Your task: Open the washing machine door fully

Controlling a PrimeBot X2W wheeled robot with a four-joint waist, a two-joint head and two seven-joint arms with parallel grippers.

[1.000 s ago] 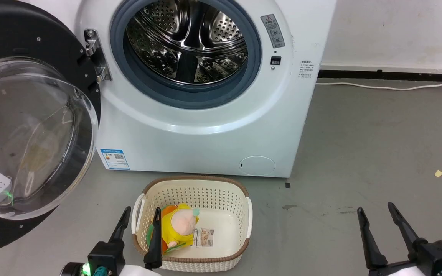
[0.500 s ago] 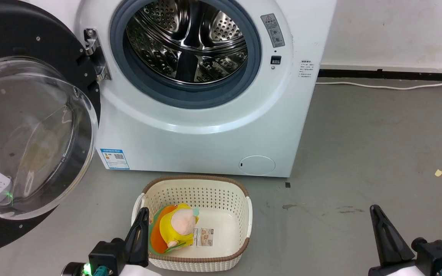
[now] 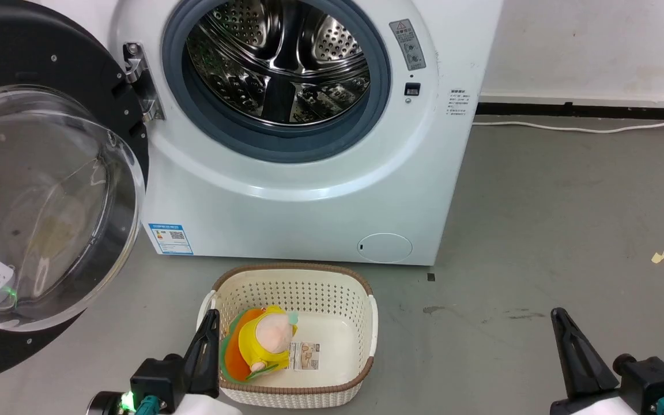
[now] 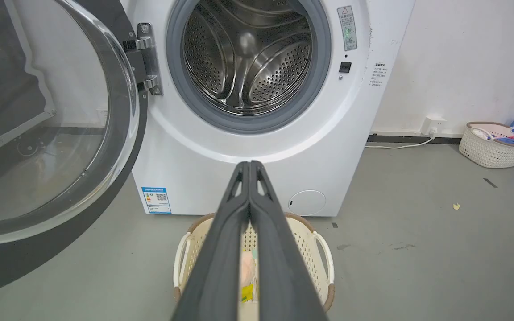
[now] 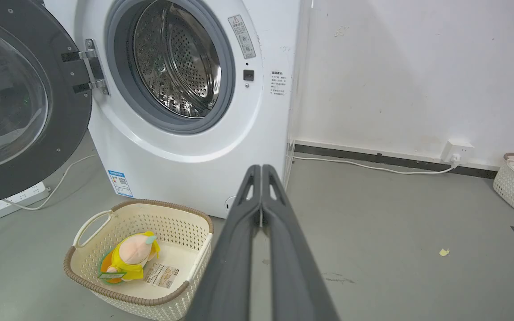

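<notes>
- Since a second ago both pairs of my fingers have come together. My left gripper (image 3: 212,317) and right gripper (image 3: 557,314) now sit pinched together on nothing, well above the floor.
- The washing machine door (image 3: 32,52) hangs swung out to the left of the washing machine (image 3: 309,196), inner side toward me, on its metal hinge (image 3: 136,80).
- It looks heavy and rigid. The glossy black ring is probably slippery, and the bulging glass bowl (image 3: 44,207) may be fragile.
- I'd press on the ring's free edge, far from the hinge, not on the glass.
- The steel drum (image 3: 280,63) is perforated and shiny.
</notes>
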